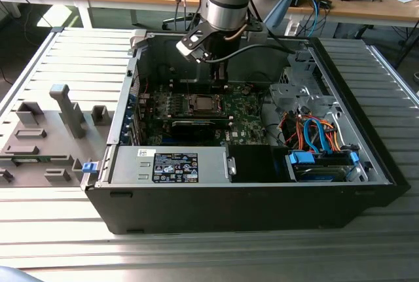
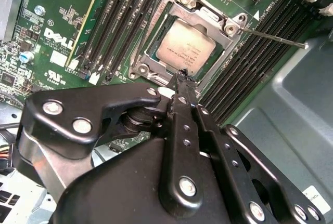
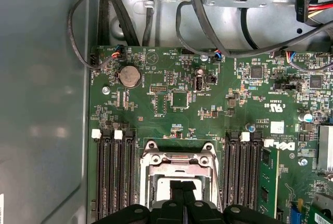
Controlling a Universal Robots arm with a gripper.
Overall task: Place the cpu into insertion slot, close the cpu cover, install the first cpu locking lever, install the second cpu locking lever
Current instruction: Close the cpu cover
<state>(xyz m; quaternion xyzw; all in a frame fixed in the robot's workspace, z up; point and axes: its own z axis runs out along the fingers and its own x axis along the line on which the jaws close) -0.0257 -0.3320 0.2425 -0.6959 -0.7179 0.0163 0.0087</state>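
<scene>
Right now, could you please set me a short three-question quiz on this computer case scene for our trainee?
1. True or false: the cpu cover stands raised open.
2. The gripper is nearest to: A the cpu; B the blue cables; C the grey fixture.
3. What colour is the circuit board?
Key: 1 false; 2 A; 3 green.

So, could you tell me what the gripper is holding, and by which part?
Nothing visible; its fingers are shut, tips at the edge of the cpu cover.
</scene>
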